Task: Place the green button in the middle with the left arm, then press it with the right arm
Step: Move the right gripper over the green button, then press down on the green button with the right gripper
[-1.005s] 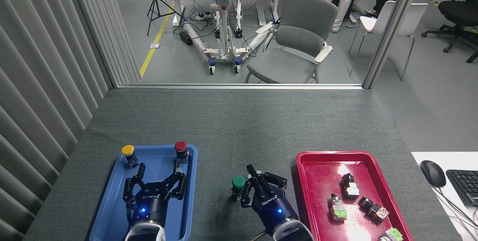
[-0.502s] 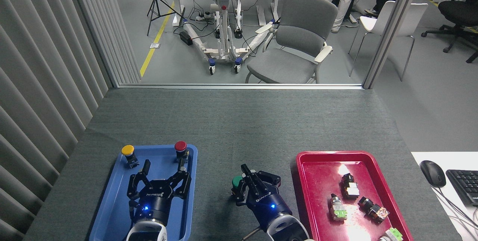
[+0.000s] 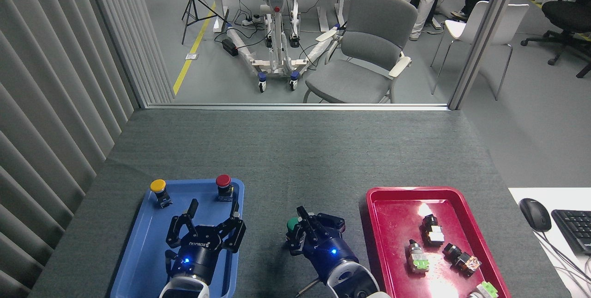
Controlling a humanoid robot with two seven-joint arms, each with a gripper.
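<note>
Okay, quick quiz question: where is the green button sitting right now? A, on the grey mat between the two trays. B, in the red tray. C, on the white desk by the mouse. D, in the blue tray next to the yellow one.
A: the green button stands on the grey mat, between the blue tray and the red tray, with the right gripper right against it.

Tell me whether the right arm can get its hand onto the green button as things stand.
Probably yes. The right hand is already right against the green button on the grey mat, partly covering it, with nothing between them. The left hand sits apart over the blue tray.
</note>
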